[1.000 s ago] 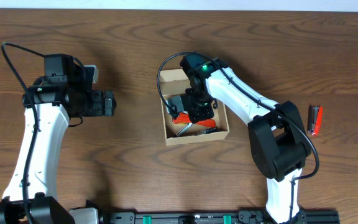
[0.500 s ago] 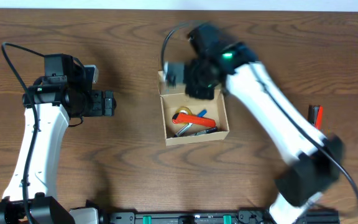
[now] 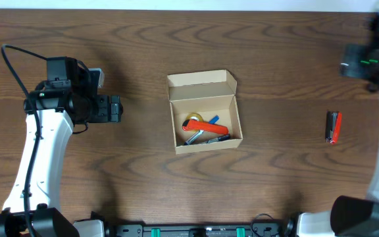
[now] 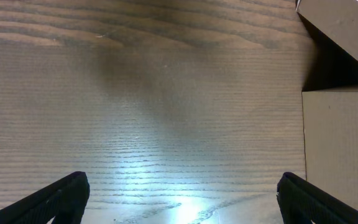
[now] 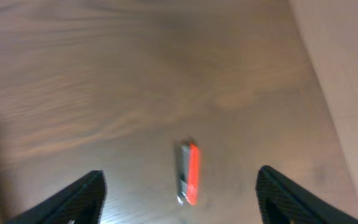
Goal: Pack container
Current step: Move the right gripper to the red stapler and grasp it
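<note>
Right wrist view soft all over: red-and-grey item (image 5: 190,171) ahead of right gripper (image 5: 180,186), between its fingertips, kind unreadable. Overhead: right arm (image 3: 374,62) smeared, cut by top-right edge, gripper end not separable. Of left gripper (image 4: 182,186) only fingertips show, at bottom edge. Ahead-right of it, container (image 4: 340,143) cut by right edge. Overhead: contents (image 3: 202,130) too small to name.

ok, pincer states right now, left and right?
Left pincer: open, holding nothing.
Right pincer: open, holding nothing.
</note>
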`<act>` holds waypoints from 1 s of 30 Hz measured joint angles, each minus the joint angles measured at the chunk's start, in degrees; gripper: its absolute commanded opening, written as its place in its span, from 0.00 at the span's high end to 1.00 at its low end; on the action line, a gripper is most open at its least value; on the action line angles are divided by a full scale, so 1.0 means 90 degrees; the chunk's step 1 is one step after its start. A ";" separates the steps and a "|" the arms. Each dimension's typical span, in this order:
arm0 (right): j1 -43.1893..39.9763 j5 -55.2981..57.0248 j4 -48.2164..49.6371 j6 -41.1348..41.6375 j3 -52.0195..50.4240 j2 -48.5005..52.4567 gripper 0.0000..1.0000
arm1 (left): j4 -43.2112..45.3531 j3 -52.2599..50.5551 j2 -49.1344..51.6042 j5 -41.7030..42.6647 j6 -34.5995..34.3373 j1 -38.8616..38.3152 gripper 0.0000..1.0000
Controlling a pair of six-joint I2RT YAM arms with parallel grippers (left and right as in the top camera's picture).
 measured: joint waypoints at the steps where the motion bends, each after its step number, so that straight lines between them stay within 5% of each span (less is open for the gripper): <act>1: -0.0316 0.0007 -0.0085 0.0185 0.0000 0.0029 0.23 | -0.0002 0.0000 0.0000 0.0000 0.0000 0.0000 0.05; 8: -0.1219 -0.0007 -0.0495 0.0855 -0.0270 0.0396 0.22 | 0.0000 0.0000 0.0000 -0.0002 0.0000 0.0000 0.05; 20: -0.1234 -0.0678 -0.0551 0.0925 -0.0889 0.2353 0.22 | -0.0112 0.0000 0.0000 -0.0002 0.0000 0.0000 0.05; 30: -0.1226 -0.1056 -0.0500 0.0571 -0.0899 0.2623 0.19 | -0.0143 0.0000 0.0000 -0.0002 0.0000 0.0000 0.05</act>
